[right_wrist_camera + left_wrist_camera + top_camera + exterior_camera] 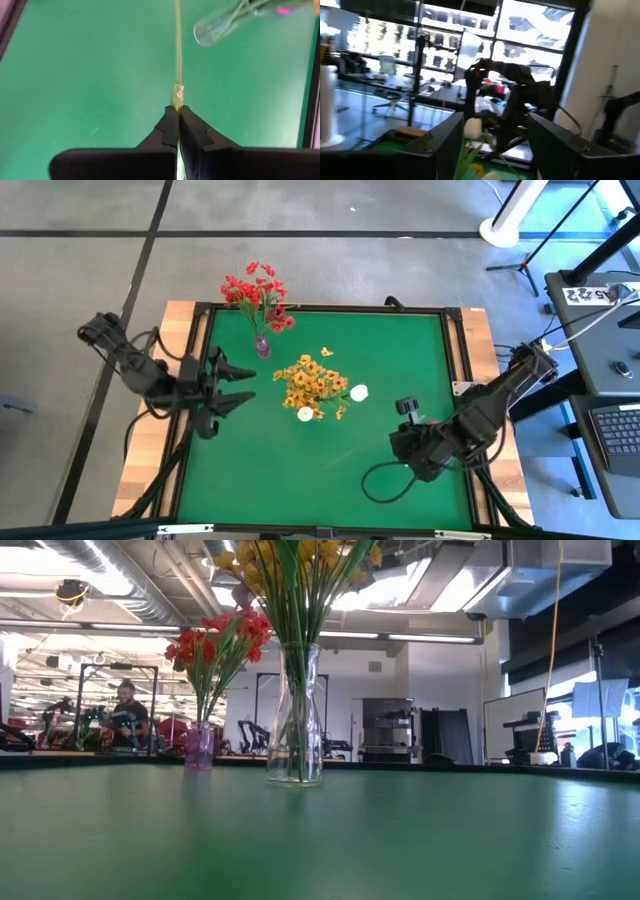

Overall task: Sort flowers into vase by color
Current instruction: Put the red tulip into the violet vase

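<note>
Over the green table (250, 470), right jaws pinch a flower stem (177, 60); left jaws gape, seemingly empty.

Two vases, one purple (199, 748), one clear glass (296, 720); two white tulip buds (358, 392); two arms.

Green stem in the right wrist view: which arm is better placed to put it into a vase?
Right. The right gripper is shut on the green stem, with the clear vase nearby. The left gripper is open and holds nothing.
</note>
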